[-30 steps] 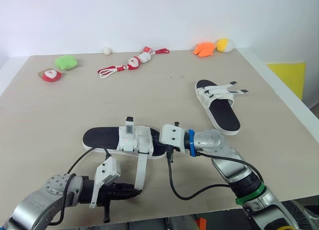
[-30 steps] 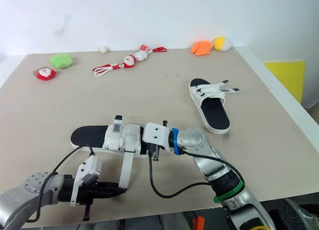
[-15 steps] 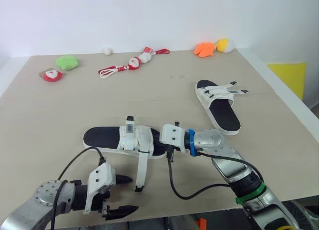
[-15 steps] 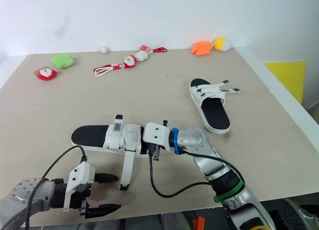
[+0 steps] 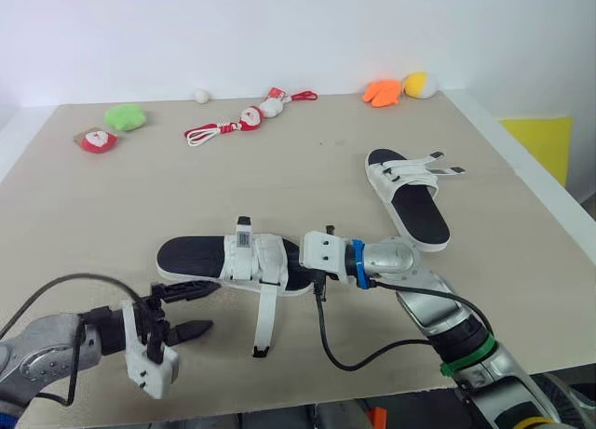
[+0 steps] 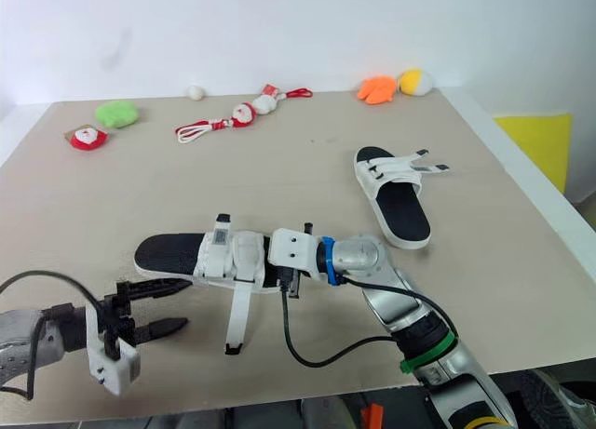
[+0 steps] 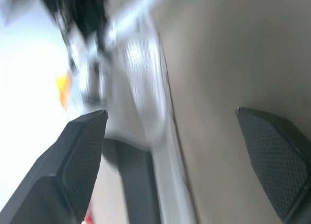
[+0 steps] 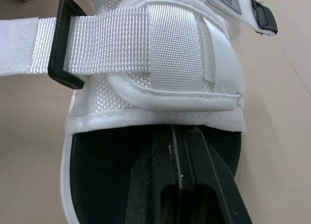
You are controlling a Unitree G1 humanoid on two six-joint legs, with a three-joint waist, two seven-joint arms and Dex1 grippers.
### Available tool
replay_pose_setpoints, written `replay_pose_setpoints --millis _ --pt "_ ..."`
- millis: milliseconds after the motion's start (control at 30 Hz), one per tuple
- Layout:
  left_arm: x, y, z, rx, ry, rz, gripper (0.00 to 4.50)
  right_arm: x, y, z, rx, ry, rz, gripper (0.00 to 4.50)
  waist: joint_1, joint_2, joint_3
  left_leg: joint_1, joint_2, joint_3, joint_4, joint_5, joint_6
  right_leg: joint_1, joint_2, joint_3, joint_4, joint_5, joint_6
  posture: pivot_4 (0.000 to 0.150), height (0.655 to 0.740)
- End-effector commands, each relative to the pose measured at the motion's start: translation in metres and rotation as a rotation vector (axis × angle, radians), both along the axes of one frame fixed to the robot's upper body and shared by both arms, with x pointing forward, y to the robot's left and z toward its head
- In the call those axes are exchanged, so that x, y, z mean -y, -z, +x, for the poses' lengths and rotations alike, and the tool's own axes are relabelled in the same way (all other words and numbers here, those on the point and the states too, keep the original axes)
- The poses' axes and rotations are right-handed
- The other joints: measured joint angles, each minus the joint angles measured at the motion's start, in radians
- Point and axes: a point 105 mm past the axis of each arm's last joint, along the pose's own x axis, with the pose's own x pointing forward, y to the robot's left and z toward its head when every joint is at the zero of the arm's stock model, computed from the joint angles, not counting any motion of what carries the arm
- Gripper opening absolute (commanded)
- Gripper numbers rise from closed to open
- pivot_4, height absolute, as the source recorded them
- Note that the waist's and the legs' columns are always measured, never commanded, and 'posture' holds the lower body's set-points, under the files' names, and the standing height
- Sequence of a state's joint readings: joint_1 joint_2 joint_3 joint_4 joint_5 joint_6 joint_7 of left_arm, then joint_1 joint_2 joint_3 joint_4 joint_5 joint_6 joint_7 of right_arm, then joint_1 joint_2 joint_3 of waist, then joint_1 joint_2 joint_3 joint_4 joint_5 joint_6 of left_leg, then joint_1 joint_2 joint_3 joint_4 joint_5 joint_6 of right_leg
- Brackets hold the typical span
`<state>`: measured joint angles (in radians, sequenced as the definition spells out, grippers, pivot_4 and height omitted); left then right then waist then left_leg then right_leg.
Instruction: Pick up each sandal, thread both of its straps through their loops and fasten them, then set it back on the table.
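Strap end [image 5: 261,351] of the near sandal [image 5: 196,258] is what counts. It lies loose on the table [image 5: 93,215], just to the rt of my left gripper [image 5: 212,305]. That gripper's fingers stand apart, tips pointing rt toward the strap, not touching it. The strap's long axis runs near-to-far, from the free tip by the table's front edge up to the black loop [image 8: 65,44] on the sandal's near side. The sandal itself lies crosswise, L-R. So my L arm is the nearer one for the grab, w/ a short reach rt. My right gripper [image 8: 174,136] has its fingers together, pressed on the black footbed at the sandal's rt end, prob. pinning it. Farther back on the rt, well apart, sits the second sandal [image 5: 410,201], straps sticking out sideways.
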<state>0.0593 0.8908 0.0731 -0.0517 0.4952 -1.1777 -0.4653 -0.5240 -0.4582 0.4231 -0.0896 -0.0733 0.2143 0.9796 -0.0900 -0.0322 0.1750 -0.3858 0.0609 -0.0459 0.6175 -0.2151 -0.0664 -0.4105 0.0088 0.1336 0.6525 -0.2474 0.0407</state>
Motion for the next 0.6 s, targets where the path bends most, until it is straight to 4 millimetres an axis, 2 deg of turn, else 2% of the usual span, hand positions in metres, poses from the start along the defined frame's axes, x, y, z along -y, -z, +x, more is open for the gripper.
replay_pose_setpoints --millis 33,333,600 --pt "0.013 -0.005 -0.007 0.058 0.121 -0.036 4.39 0.002 0.019 -0.002 -0.062 0.009 -0.044 0.0 -0.001 0.0 0.0 0.0 0.0 0.0 0.0 0.0 0.0 0.0 0.0 0.0 0.0 0.0 0.001 0.15 0.74" --pt "0.043 -0.006 -0.011 0.061 0.23 -0.07 4.39 0.003 0.019 -0.006 -0.07 0.015 -0.043 0.0 0.001 0.0 0.0 0.0 0.001 0.0 0.001 0.0 0.0 0.001 0.001 0.0 0.0 0.004 0.008 0.15 0.74" --pt "0.054 0.009 -0.009 -0.011 0.247 -0.015 4.39 0.006 0.016 -0.005 -0.067 0.033 -0.043 0.0 0.001 0.0 0.0 0.0 0.001 0.0 0.001 0.0 0.0 0.001 0.001 0.001 0.0 0.003 0.008 0.15 0.74"
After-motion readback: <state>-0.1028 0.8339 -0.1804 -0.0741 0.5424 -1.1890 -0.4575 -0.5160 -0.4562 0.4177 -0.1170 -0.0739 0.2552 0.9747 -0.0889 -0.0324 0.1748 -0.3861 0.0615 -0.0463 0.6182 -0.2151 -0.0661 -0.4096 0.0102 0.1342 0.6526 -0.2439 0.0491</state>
